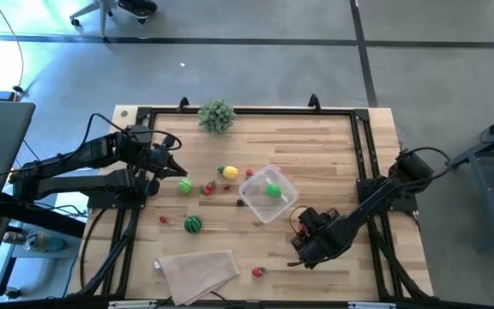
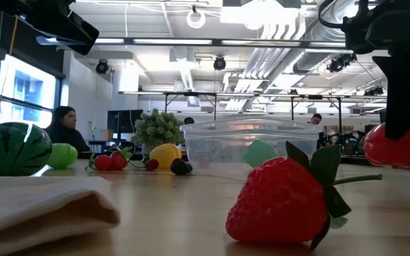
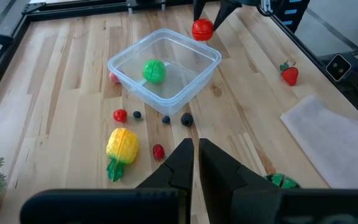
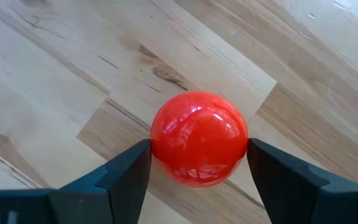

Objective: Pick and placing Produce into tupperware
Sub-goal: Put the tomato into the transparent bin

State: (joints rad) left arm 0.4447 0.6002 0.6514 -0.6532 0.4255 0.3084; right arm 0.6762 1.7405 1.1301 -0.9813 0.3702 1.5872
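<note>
Table: wood top (image 1: 316,146), open office behind.
Risk: red ball (image 4: 199,138) is glossy and round; could squirt from my pinch or bounce off the tupperware (image 1: 268,194) rim.
Right gripper (image 1: 305,249): lower right of high view, low over the table, clamping the ball.
Left gripper (image 1: 181,172): fingers closed, empty, parked left of the produce.
Tupperware: mid-frame, one green piece (image 1: 274,190) inside.
</note>
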